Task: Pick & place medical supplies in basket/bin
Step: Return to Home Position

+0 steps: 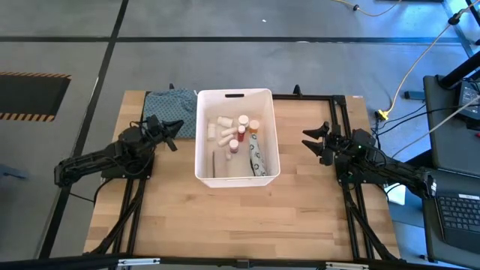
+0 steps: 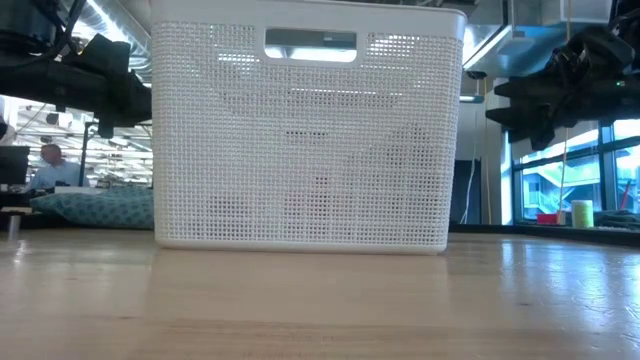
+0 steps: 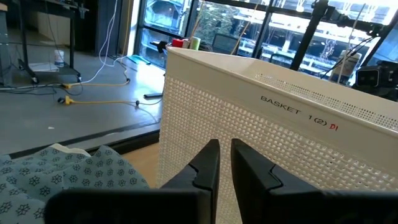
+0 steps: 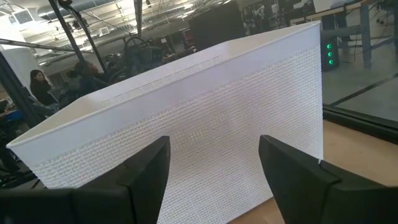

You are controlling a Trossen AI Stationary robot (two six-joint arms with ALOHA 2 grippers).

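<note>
Left gripper (image 3: 224, 146) hung by the basket's (image 1: 199, 135) left wall, fingers almost together, empty; right gripper (image 4: 214, 142) by its right wall, spread partway, empty; basket mid-bench (image 1: 240, 217), medical supplies (image 1: 238, 133) inside; patterned cloth (image 1: 171, 103) beyond, far-left corner.

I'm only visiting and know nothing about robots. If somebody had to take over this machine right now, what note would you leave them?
Left claw: shut, empty, by the left side of the white bin, near the patterned cloth.
Right claw: open, empty, off the bin's right side.
Supplies: white rolls, white-capped red bottles, an orange-capped bottle and the patterned packet lie inside the bin.
Done: no supplies show on the table outside the bin.
Left: probably only parking both arms. The cloth is not part of the job.
</note>
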